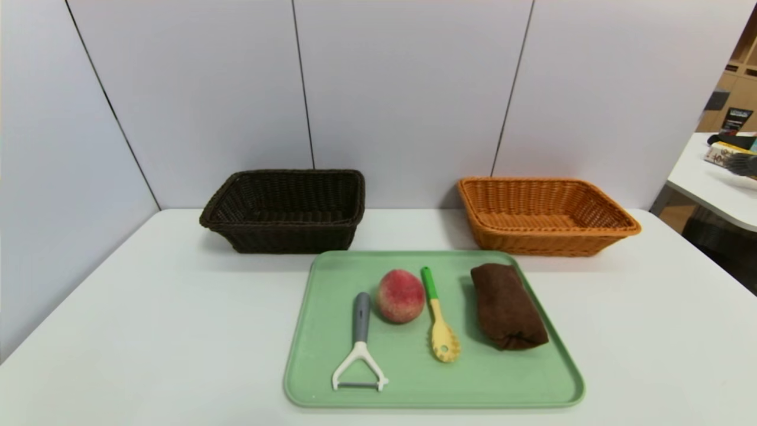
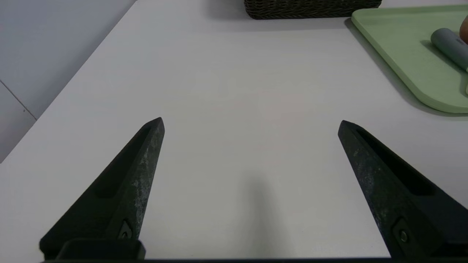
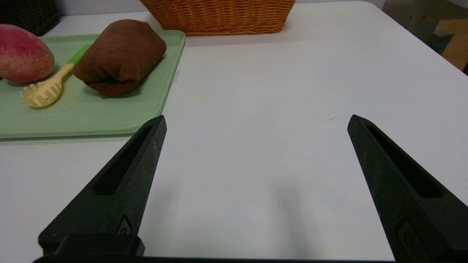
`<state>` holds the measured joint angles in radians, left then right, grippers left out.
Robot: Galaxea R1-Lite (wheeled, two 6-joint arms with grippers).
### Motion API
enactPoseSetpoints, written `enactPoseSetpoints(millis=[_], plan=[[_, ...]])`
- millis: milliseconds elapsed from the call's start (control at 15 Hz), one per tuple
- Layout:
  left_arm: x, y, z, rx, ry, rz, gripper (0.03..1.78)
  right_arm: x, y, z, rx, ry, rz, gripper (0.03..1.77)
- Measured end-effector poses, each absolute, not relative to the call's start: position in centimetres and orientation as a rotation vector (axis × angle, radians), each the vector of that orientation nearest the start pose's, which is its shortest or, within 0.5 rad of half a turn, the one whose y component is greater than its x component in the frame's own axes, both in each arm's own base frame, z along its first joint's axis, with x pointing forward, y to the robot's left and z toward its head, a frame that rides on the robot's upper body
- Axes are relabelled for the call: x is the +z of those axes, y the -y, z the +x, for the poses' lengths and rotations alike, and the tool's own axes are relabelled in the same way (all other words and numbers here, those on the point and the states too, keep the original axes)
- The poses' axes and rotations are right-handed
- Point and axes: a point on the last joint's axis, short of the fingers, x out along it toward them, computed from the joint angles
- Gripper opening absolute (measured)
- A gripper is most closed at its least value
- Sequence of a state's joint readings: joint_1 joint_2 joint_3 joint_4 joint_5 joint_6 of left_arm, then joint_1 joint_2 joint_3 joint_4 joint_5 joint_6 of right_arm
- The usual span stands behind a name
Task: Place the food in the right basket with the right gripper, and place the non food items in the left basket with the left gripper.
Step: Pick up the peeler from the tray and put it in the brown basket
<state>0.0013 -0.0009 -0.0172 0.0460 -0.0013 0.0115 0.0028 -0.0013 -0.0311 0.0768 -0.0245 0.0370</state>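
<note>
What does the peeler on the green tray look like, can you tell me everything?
The peeler has a dark gray handle and a white fork shaped like a wishbone, with a thin grayish bar across its open end. It looks like plastic, maybe with a metal blade. It lies flat on the left part of the green tray, its handle pointing toward the baskets and its blade toward the robot. The peach sits beside the handle without touching it. Only the tray touches the peeler.
</note>
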Motion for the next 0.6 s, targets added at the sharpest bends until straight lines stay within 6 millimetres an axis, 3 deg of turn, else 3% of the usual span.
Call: enactPoseSetpoints(millis=[267, 600], plan=[[8.3, 0.0, -2.7, -0.013, -0.009, 0.018, 1.69, 8.0, 0.0, -2.7, -0.016, -0.037, 0.025, 1.71], [11.9, 0.1, -3.4, -0.026, -0.087, -0.009, 1.69, 13.0, 0.0, -3.7, 0.012, -0.043, 0.031, 1.71]])
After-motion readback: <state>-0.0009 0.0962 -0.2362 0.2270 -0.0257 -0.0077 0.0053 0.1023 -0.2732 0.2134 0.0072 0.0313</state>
